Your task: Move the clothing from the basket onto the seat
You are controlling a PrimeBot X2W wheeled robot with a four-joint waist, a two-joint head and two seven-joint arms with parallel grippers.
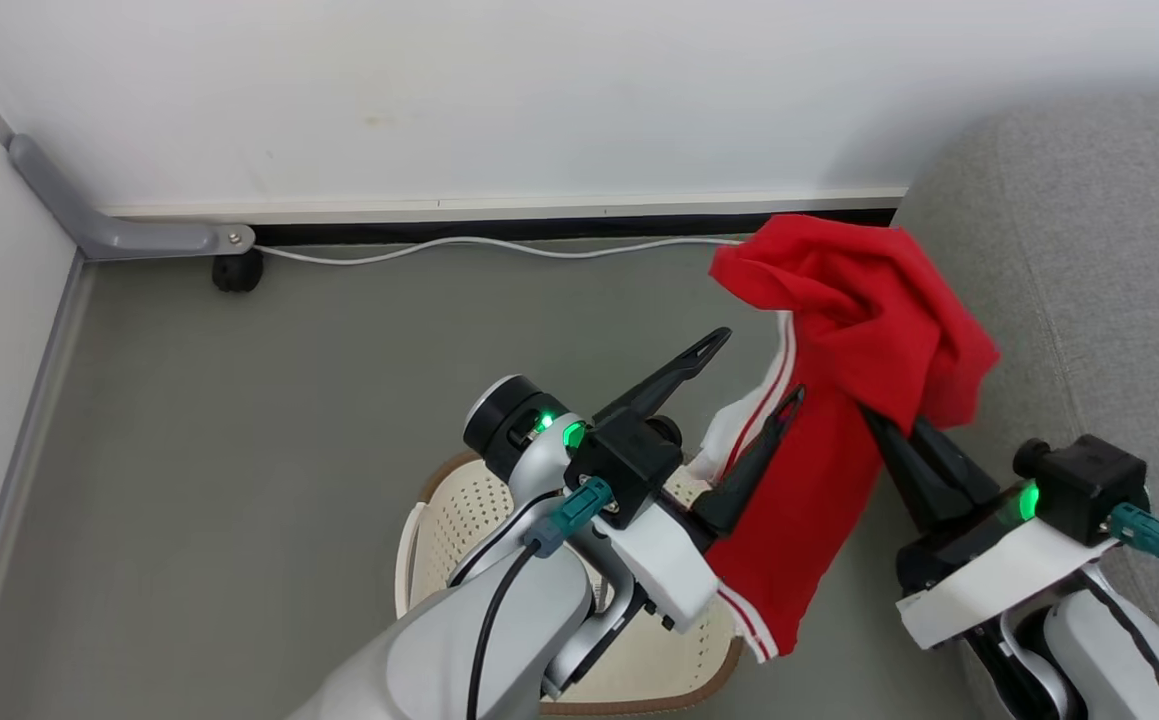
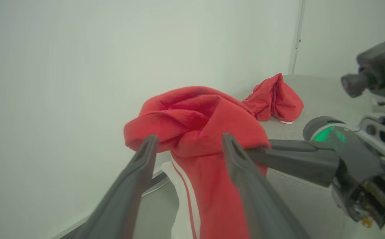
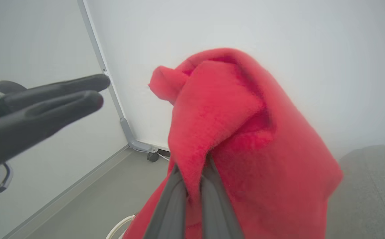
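Clothing (image 1: pixel 859 330) hung limp from the right tool (image 1: pixel 894 428), clamped tight on a bunched fold, above the floor (image 1: pixel 319 400) between the basket (image 1: pixel 436 535) and the seat (image 1: pixel 1089 250). Left tool (image 1: pixel 757 368) stood fully spread, gripping nothing. Fabric judged light, soft, non-slippery; a gathered fold would hold best.

Clothing (image 1: pixel 859 330) was bright red, with thin white stripes down one edge and a white panel beside them. Second garment (image 2: pixel 273 99) showed the same red, with a small white patch at its hem. Basket (image 1: pixel 459 520) was cream-white, dotted with small holes, rim brown. Seat (image 1: pixel 1089 250) was plain grey. Floor (image 1: pixel 289 400) was dull grey-green. Wall (image 1: pixel 539 90) was white, with a black strip along its foot. Cable (image 1: pixel 499 245) was white. Left fingers (image 1: pixel 674 372) and right fingers (image 1: pixel 929 460) were charcoal black. Wrist lights (image 1: pixel 572 435) glowed green.
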